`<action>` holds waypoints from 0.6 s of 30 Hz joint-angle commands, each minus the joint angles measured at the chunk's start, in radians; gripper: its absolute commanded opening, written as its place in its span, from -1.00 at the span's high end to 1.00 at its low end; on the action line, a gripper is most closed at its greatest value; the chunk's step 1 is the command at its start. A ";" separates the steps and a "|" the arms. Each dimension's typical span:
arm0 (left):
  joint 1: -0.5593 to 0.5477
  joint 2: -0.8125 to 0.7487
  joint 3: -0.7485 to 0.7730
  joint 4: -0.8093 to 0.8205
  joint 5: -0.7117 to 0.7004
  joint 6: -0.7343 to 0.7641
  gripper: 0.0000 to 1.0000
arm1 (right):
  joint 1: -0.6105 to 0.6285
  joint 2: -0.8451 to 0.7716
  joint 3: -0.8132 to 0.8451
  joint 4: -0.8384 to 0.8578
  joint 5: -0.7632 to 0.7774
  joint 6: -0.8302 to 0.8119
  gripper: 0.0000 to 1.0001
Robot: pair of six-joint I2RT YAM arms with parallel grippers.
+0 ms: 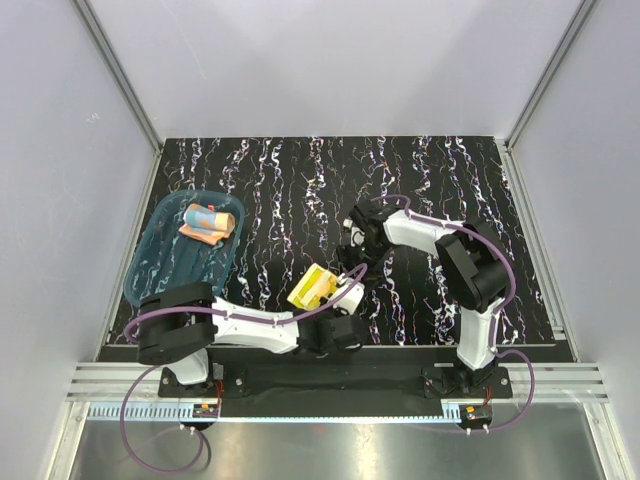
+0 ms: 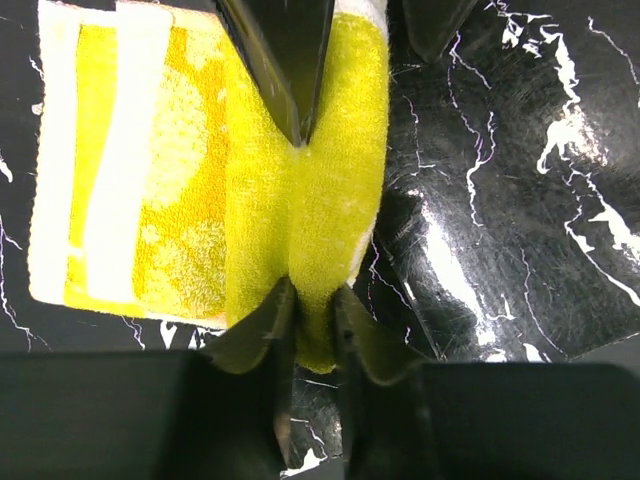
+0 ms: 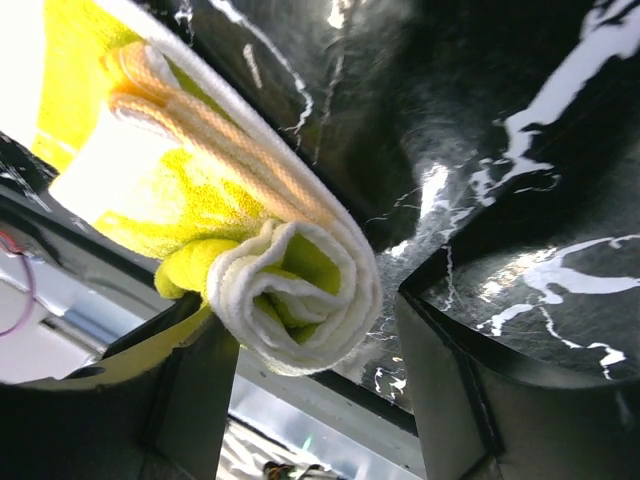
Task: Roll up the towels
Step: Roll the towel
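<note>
Yellow towel: partly rolled, near the table's front edge; flat cream-striped part beside the roll.
Left gripper: pinching the roll at one end.
Right gripper: spread, straddling the roll's spiral end.
Orange-pink towel: rolled, inside tray.
Open room: marbled table behind and rightward.

Yellow towel — flat part cut off at the right wrist view's left edge and bleached white there; the left pincer hides a strip of its fold in the left wrist view. Orange-pink towel — pattern too small to tell.
</note>
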 commanded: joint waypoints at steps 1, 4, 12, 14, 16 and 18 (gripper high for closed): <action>0.001 0.052 -0.049 -0.064 0.117 -0.034 0.70 | -0.054 0.073 -0.010 0.092 0.107 -0.072 -0.39; 0.012 0.027 -0.052 -0.055 0.134 -0.039 0.92 | -0.080 0.068 -0.021 0.101 0.101 -0.068 -0.39; 0.068 -0.111 -0.045 -0.029 0.253 -0.075 1.00 | -0.132 0.025 -0.048 0.094 0.134 -0.054 -0.38; 0.078 -0.138 -0.043 -0.024 0.278 -0.080 1.00 | -0.134 0.025 -0.052 0.092 0.139 -0.053 -0.38; 0.093 -0.155 -0.040 -0.021 0.298 -0.088 1.00 | -0.134 0.028 -0.055 0.094 0.148 -0.051 -0.38; 0.113 -0.181 -0.045 -0.001 0.318 -0.092 1.00 | -0.132 0.030 -0.062 0.097 0.151 -0.048 -0.37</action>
